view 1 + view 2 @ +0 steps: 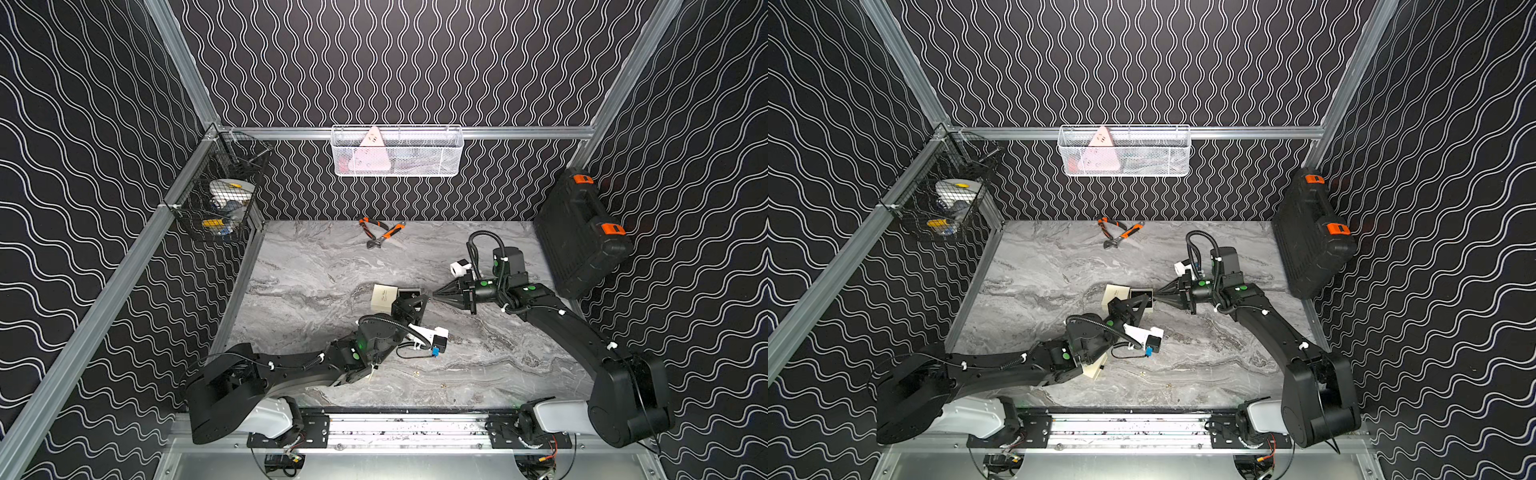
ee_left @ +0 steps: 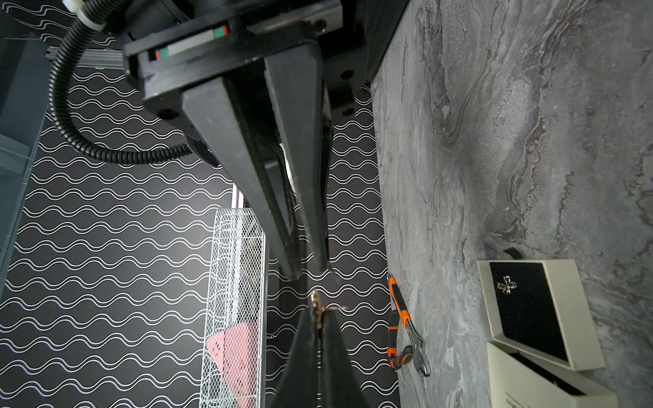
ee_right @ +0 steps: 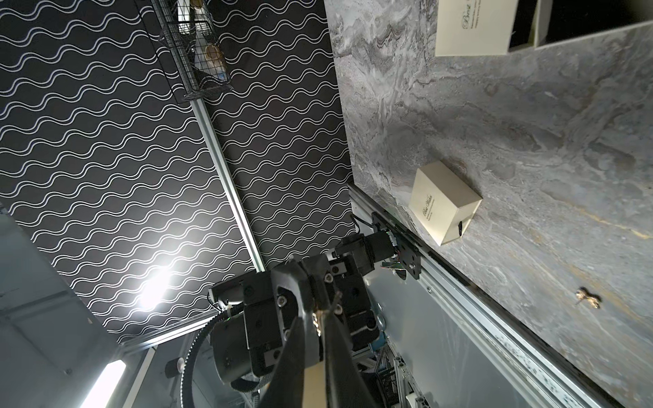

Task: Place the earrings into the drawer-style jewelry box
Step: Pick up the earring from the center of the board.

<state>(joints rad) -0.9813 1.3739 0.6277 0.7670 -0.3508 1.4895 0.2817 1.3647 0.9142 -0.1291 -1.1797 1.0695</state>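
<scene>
Left wrist view: left claw is pinching a gold earring (image 2: 315,304), right claw sitting slightly open, empty; moving slowly, low over the open drawer (image 2: 586,311), seems wisest.

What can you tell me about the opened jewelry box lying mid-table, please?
The jewelry box looks like cream card in two parts: a sleeve with dark script on top, and a drawer slid well out. The drawer's black velvety lining carries one small glinting earring; a dark pull tab juts from its end. It lies flat on the marble table, nothing else visibly touching it.
</scene>
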